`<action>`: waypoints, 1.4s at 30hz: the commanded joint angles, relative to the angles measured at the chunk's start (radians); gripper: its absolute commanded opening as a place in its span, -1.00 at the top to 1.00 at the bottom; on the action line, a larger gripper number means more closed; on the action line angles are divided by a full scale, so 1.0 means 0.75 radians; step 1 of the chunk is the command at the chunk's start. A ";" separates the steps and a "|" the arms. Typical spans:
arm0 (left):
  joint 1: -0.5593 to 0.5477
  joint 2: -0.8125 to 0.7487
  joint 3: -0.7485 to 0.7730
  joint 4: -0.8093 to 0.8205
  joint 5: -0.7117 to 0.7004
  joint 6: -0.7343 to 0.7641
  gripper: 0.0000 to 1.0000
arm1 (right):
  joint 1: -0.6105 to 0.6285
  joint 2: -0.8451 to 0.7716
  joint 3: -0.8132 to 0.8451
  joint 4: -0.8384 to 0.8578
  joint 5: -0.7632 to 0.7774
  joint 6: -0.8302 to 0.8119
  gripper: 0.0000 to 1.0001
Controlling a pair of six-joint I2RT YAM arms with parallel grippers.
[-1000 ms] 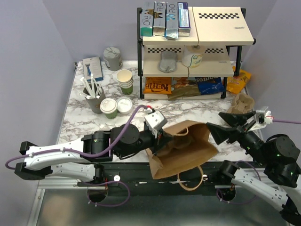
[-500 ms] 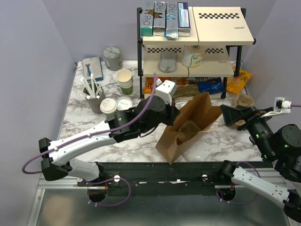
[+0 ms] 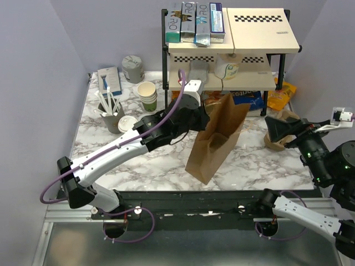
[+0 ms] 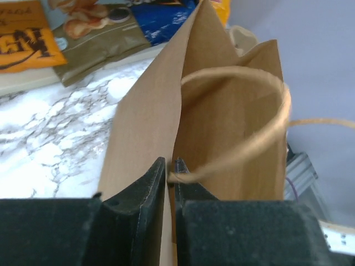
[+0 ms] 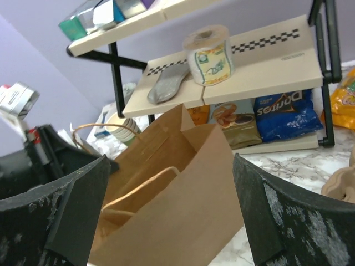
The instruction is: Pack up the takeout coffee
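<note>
The left hand (image 4: 171,164) is pinching the top edge of a brown paper bag (image 3: 215,139). Its two black fingers (image 4: 151,185) are pressed nearly together with one wall of the bag between them. From the wrist view, a twine handle (image 4: 238,70) loops out over the bag's open mouth just past the fingertips. From above, this left hand (image 3: 206,113) is reached out over the middle of the marble surface (image 3: 155,160). The bag is upright, with its top edge at the left hand. The bag's bottom is down near the front edge of the surface, and I can't tell whether it rests there.

The right hand (image 3: 272,131) is off to the bag's right, well apart from it. It is spread wide with nothing between its fingers. Its own camera looks between them at the bag's open top (image 5: 166,183).

The takeout coffee (image 3: 126,122) stands on the surface at the left with its white lid on, partly behind the left arm. It is just beside a grey cup of white sticks (image 3: 112,114). A stack of lidless cups (image 3: 147,95) stands a little behind it.
</note>
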 commanded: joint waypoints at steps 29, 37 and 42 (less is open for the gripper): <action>0.378 -0.812 -0.502 -0.849 -0.486 -0.555 -0.98 | 0.195 1.190 0.963 -0.054 -1.006 -0.538 -1.00; 1.007 -0.706 -0.756 -0.489 -0.101 -0.501 -0.91 | 0.201 0.896 0.401 0.252 -0.808 -0.358 -1.00; 1.186 -0.593 -0.883 -0.191 0.050 -0.540 -0.85 | 0.201 0.657 0.150 0.334 -0.662 -0.301 -1.00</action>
